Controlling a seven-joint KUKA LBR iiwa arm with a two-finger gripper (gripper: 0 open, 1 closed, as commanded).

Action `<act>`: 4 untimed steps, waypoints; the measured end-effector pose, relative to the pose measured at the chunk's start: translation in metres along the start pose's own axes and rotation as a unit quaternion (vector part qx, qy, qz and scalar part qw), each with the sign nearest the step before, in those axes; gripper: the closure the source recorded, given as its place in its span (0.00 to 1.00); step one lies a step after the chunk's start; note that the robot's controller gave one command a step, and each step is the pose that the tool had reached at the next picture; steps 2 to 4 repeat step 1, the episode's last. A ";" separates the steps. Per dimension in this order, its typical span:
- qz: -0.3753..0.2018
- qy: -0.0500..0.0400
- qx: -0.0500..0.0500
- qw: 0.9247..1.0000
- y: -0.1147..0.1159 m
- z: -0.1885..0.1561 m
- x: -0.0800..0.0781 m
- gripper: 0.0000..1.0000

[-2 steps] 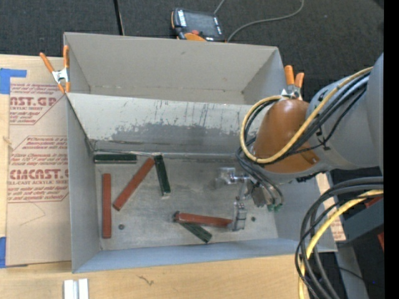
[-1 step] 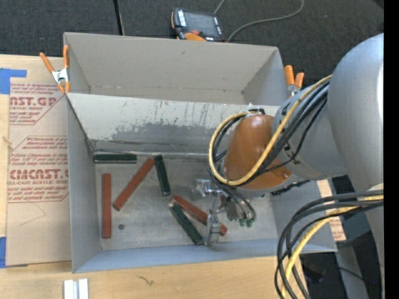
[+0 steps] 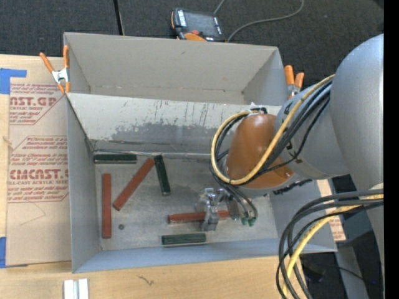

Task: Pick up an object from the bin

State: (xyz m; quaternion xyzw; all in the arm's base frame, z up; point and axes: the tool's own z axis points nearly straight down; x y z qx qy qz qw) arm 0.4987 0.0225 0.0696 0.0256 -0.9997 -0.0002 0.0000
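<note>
In the grey bin [image 3: 81, 167], the claw [image 3: 212, 215] is low over the right end of a red bar [image 3: 186, 217].
Clenched or released cannot be told; a dark green bar [image 3: 183, 239] lies just beside it, with four more red and green bars [image 3: 133, 184] farther off to its left in the view.

**Gripper down at a red-brown stick**

The gripper [image 3: 211, 215] sits at the right end of a red-brown stick [image 3: 186, 217] lying flat on the floor of the bin [image 3: 168, 67]. A dark green stick [image 3: 183, 239] lies just in front of it. A slanted reddish stick [image 3: 133, 184] lies further left.
</note>
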 end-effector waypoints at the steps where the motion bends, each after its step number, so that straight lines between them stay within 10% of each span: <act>1: -0.025 -0.005 0.001 1.000 -0.020 -0.162 -0.012 1.00; 4: -0.025 -0.005 0.001 1.000 -0.020 -0.162 -0.012 1.00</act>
